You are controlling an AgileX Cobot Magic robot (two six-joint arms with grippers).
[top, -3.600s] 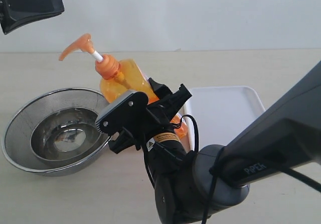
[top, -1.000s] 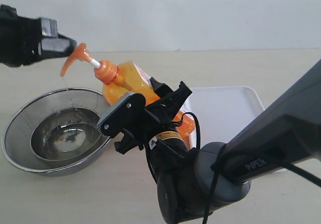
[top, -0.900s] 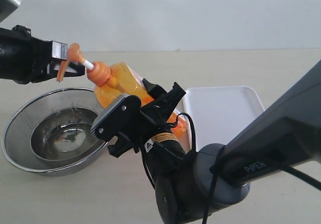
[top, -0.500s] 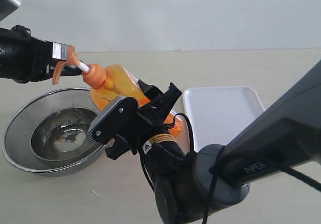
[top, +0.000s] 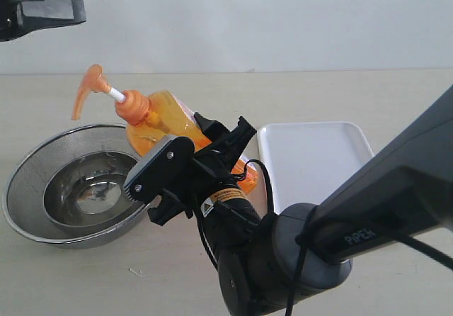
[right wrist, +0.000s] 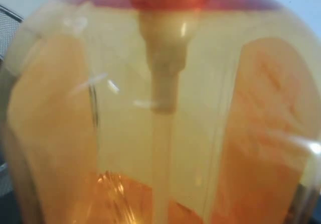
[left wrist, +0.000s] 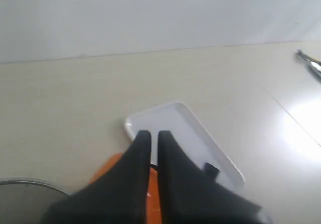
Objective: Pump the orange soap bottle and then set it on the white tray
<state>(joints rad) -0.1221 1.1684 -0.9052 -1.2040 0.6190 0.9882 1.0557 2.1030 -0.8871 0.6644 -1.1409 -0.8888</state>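
Note:
The orange soap bottle (top: 161, 121) hangs tilted to the left, its pump head (top: 90, 88) over the rim of a steel bowl. My right gripper (top: 195, 147) is shut on the bottle's body from the front. In the right wrist view the bottle (right wrist: 160, 108) fills the picture and hides the fingers. My left gripper (top: 74, 8) is shut and hovers high at the upper left, clear of the pump. From the left wrist view its fingers (left wrist: 140, 148) point nearly level, out toward the bottle (left wrist: 107, 166) and the white tray (left wrist: 188, 131). The white tray (top: 318, 156) lies flat just right of the bottle.
A round steel bowl (top: 28, 181) with a smaller bowl inside it sits left of the bottle, below the pump spout; its rim (left wrist: 30, 182) also shows in the left wrist view. My right arm's dark body (top: 333, 238) fills the front right. A metal tool (left wrist: 310, 64) lies far off.
My left gripper, which was pressing on the pump head, has lifted up and away to the upper left. The pump head has sprung back out. The bottle stays tilted in my right gripper.

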